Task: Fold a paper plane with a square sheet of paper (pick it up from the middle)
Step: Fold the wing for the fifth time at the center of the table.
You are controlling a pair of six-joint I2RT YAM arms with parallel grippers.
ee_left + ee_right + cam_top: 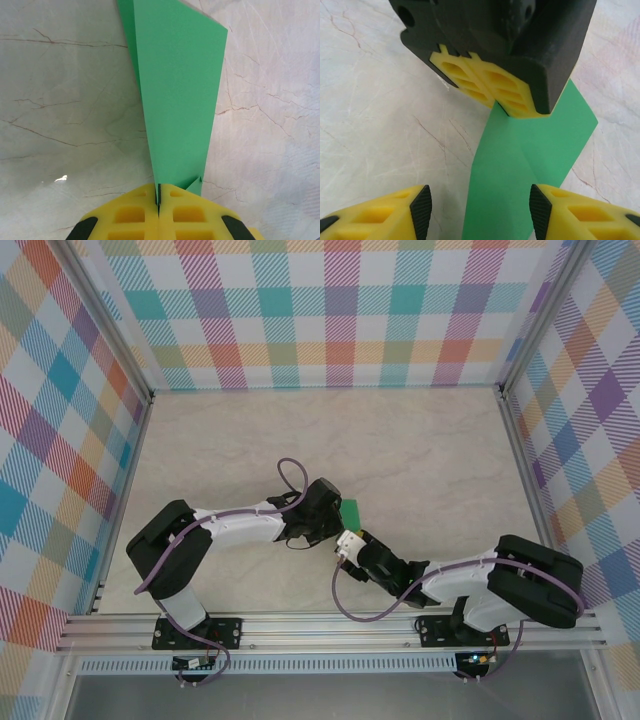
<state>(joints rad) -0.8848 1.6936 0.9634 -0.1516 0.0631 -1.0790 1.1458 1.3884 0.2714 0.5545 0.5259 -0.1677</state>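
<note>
The paper plane [177,90] is bright green paper folded into a narrow tapering shape with layered creases, held above the marble table. My left gripper [159,200] is shut on its narrow end, yellow pads pressed together on the edge. In the right wrist view the paper plane [520,170] hangs down from the left gripper [495,102] and passes between the wide-apart fingers of my open right gripper [480,210], touching neither pad. From above, the paper plane [350,512] shows as a small green patch between the left gripper [335,518] and the right gripper [350,543].
The pale marble tabletop [300,440] stretches away behind the arms. Plaid walls [340,310] with metal frame rails close it in at the back and both sides. Both arms meet near the table's middle front.
</note>
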